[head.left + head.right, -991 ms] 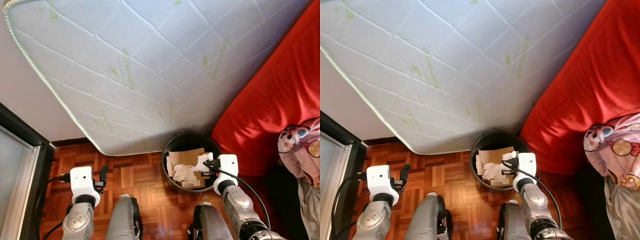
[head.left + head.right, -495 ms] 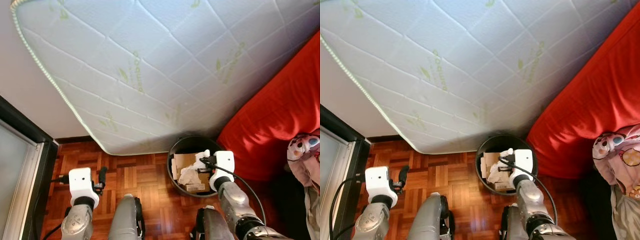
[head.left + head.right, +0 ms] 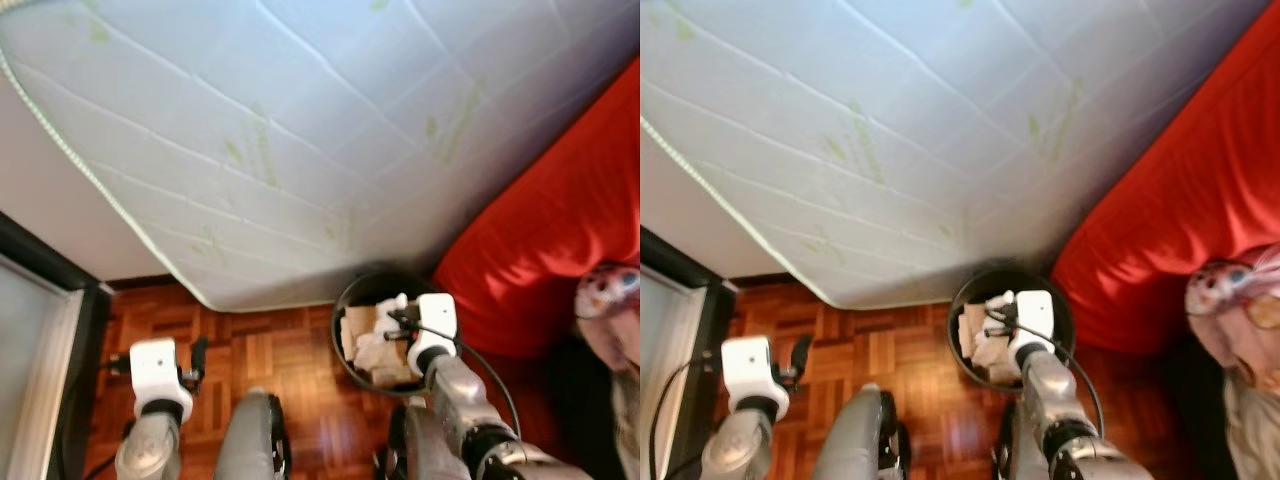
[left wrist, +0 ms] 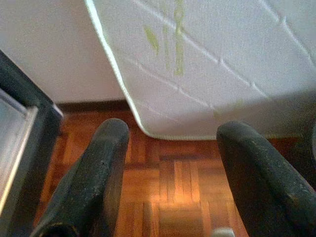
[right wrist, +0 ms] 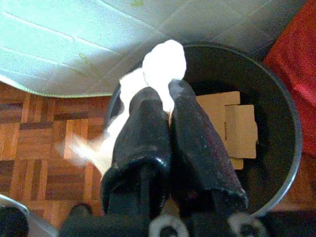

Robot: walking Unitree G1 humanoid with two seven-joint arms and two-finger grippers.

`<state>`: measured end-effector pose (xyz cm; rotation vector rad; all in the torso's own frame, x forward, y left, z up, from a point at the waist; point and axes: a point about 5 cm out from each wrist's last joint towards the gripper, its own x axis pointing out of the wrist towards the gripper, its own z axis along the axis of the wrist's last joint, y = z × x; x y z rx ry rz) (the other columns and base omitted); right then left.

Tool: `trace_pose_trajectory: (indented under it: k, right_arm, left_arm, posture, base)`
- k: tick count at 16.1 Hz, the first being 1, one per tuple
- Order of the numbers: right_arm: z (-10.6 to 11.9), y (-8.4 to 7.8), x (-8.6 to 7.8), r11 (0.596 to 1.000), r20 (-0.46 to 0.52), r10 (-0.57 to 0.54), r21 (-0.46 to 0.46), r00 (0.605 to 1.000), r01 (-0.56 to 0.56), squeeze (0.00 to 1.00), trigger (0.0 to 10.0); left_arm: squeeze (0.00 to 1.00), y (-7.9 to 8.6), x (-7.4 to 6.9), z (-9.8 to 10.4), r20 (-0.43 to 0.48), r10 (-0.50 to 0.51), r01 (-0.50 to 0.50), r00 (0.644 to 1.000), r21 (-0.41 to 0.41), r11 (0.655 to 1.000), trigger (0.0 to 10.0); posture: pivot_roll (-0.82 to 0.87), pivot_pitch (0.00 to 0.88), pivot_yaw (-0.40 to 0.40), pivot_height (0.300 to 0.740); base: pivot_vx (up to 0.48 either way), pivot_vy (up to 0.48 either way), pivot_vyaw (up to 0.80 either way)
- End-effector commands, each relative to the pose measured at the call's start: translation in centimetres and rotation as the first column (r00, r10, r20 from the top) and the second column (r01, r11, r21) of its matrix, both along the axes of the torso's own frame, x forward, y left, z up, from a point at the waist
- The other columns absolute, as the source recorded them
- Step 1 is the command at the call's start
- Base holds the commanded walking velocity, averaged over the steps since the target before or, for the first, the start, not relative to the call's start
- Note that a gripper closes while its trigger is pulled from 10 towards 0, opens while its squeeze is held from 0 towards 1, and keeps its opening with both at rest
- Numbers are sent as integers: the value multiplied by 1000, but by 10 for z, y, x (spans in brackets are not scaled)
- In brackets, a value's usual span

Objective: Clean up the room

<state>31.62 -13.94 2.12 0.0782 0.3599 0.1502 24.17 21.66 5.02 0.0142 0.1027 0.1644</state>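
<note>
My right gripper (image 5: 165,106) is pinched tight on a wad of white tissue (image 5: 159,66), which pokes out past my fingertips and trails pale and blurred back along one finger. Directly beyond and beneath it sits the round black bin (image 5: 284,116), its mouth open under me, with flat pieces of cardboard (image 5: 232,126) lying inside, farther from my tips than the wad. I judge this the dropping step: the wad is over the rim, so the next move calls for parting my fingers and letting it fall clear, perhaps after a small reach deeper so the trailing end does not catch the edge. My right arm is bent forward and low, wrist above the bin's near side. Past the bin leans a white mattress (image 3: 300,130), with a red sofa (image 3: 560,230) to my right. My left gripper (image 4: 168,168) hangs idle over the parquet floor (image 4: 173,182), fingers spread and holding nothing
</note>
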Motion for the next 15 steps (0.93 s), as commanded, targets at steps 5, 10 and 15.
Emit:
trace_pose_trajectory:
  k: [5, 10, 15]
  right_arm:
    - [-11, -4, -8, 1000, -74, 4, -20, 997, -5, 0, 10000]
    - [-13, 2, -8, 999, -115, 31, -32, 993, -35, 0, 10000]
    - [-2, 12, 5, 999, -111, 32, -15, 993, -34, 0, 10000]
  left_arm:
    - [0, -1, -13, -6, -44, 14, -15, 999, -21, 1000, 10000]
    - [0, -5, -21, 0, -39, 8, -9, 999, -26, 1000, 10000]
    - [0, -5, -27, 17, -9, 13, -14, 1000, -21, 1000, 10000]
  posture:
    - [95, 366, 26, 620]
    - [130, 407, 22, 620]
    - [187, 468, 22, 620]
  base:
    - [220, 0, 0]
    - [0, 0, 0]
    - [0, 0, 0]
